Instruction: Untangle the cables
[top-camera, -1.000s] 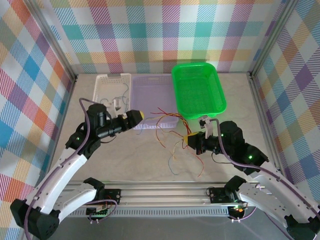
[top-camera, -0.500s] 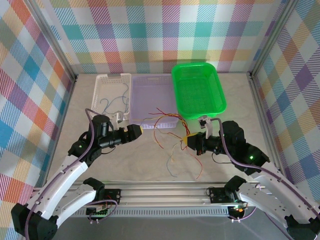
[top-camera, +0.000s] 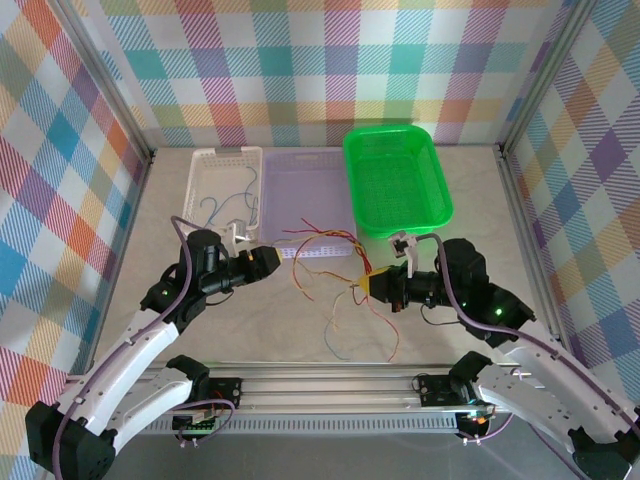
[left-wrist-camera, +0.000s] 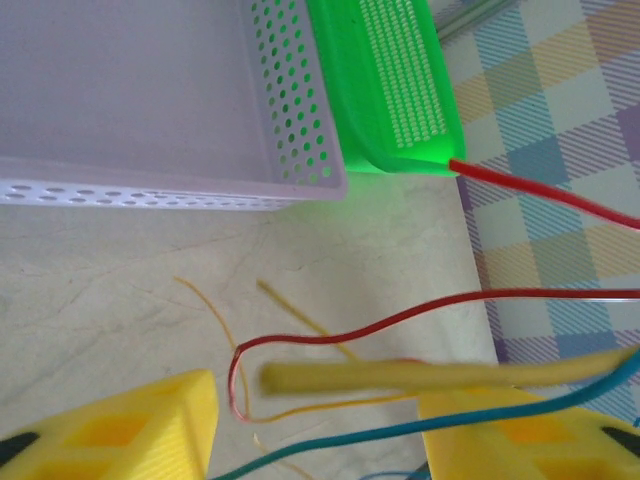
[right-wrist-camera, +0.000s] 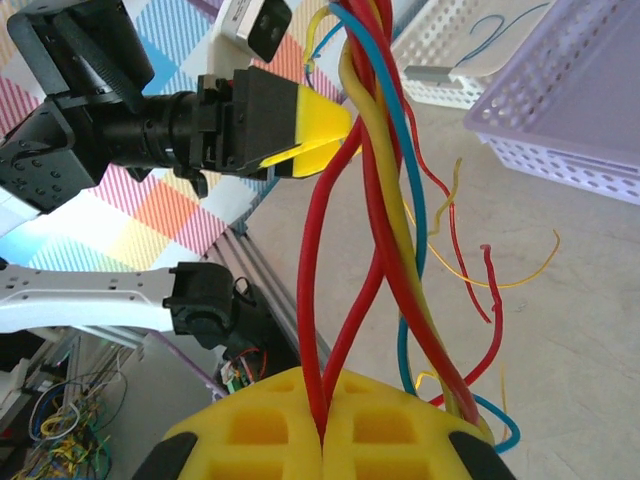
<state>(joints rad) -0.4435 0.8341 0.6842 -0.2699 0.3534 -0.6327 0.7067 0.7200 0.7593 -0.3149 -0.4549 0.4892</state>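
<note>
Beige marbled tabletop (top-camera: 476, 192). Right gripper (right-wrist-camera: 323, 425) jaws clamped on thin red, yellow and blue cables (right-wrist-camera: 385, 210). Left gripper (left-wrist-camera: 315, 420) jaws wide, strands running between them.

White tray (top-camera: 225, 152), purple tray (top-camera: 310, 185) and green basket (top-camera: 395, 185) side by side at the back. Red, yellow and blue cables (top-camera: 322, 243) held above the table (top-camera: 250, 320), bunched at the right gripper (top-camera: 365, 287). Left gripper (top-camera: 270, 260) close beside them.

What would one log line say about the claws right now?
left claw: open, near cables | right claw: shut on cables | cables: tangled bunch, above mid-table
</note>
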